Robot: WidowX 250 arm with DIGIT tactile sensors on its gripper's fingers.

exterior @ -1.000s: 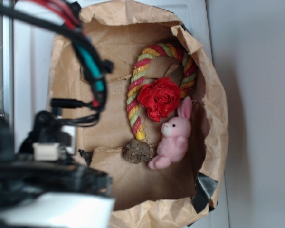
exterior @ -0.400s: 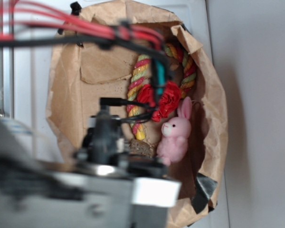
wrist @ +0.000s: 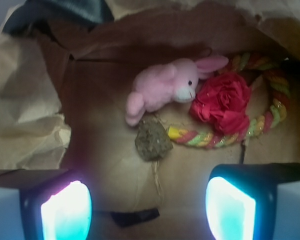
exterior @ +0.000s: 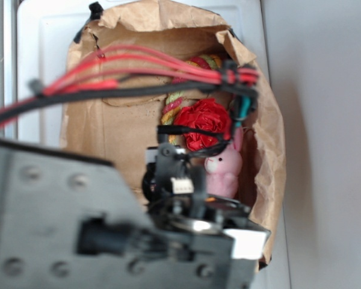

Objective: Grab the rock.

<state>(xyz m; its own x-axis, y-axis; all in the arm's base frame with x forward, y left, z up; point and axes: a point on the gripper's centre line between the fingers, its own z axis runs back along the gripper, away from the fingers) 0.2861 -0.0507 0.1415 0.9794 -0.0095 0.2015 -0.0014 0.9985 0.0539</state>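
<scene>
Wrist view showing rock (wrist: pixel 153 140) touching bunny (wrist: pixel 162 88); exterior hiding it. Gripper (wrist: pixel 147 210) released, hovering near, bare paper between.

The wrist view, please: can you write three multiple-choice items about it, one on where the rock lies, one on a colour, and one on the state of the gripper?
1. Where does the rock lie?
A. just below the pink plush bunny
B. on top of the red fabric rose
C. outside the paper bag

2. What colour is the bunny?
A. blue
B. pink
C. green

3. How is the gripper?
A. shut on the rock
B. shut on the rope ring
C. open, holding nothing

Answers: 1 A, the rock sits right under the bunny's body. 2 B, its plush is pink. 3 C, both fingers stand wide apart with the rock beyond them.
</scene>
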